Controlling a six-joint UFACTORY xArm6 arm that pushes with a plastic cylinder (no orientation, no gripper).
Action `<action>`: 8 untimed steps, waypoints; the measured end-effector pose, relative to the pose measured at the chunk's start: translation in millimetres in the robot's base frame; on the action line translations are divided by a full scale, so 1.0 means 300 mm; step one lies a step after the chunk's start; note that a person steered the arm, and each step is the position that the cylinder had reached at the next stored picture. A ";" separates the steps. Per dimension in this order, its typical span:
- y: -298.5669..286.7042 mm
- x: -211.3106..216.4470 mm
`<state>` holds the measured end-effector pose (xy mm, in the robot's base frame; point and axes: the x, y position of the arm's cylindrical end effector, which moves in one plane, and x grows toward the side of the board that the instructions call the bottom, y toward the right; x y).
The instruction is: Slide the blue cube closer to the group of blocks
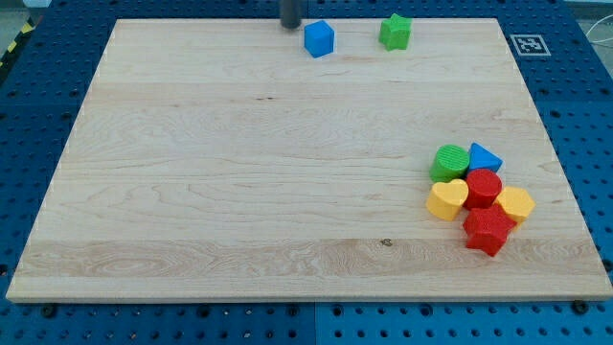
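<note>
Up near the board's [192,144] far edge, the blue cube [319,38] sits just right of my tip [290,26], apparently untouched. It looks light, rigid, slippery; push its flat upper-left face toward the group of blocks [479,198].

board [239,172] pale wood, smooth, visible grain; blue cube [319,38] matt plastic; surrounding base [29,105] blue perforated metal.

Readable marks: none in words or numbers

The only sign is a black-and-white square fiducial marker [528,44] printed on the far right corner of the desk [239,192]; its pattern carries no legible letters, digits or brand.
</note>
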<state>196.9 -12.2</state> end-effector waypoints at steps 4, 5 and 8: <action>0.073 0.136; 0.091 0.230; 0.269 0.483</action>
<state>341.8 68.6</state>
